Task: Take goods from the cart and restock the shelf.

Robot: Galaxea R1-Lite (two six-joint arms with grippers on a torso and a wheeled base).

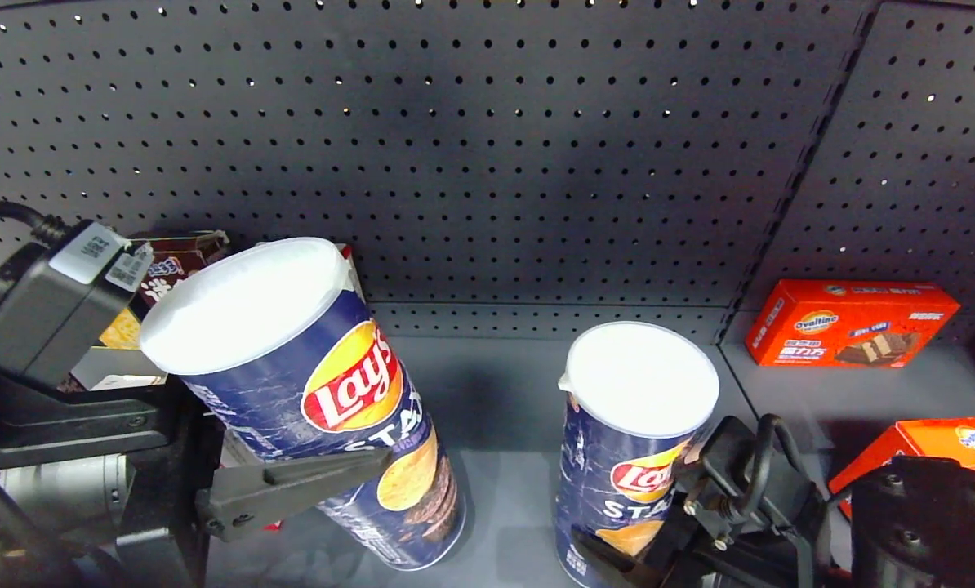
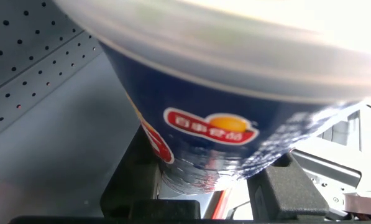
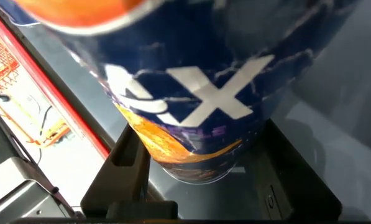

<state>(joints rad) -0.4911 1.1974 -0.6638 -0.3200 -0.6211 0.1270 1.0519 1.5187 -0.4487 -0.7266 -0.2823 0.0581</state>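
Two dark blue chip cans with white lids are over the grey shelf (image 1: 504, 408). The left chip can (image 1: 308, 384) leans with its lid toward the left, and its base is low near the shelf floor. My left gripper (image 1: 308, 465) is shut on its lower body; both fingers flank that can (image 2: 216, 137) in the left wrist view. The right chip can (image 1: 634, 425) stands upright at centre right. My right gripper (image 1: 659, 539) is opening around its lower part, and its fingers flank the can (image 3: 197, 106) above the shelf floor.
A pegboard back wall (image 1: 487, 147) closes the shelf behind. A brown box (image 1: 173, 261) stands behind the left can. An orange box (image 1: 851, 322) and a second orange box (image 1: 928, 449) lie on the neighbouring shelf bay at right. A red strip (image 3: 54, 106) lines the shelf's front edge.
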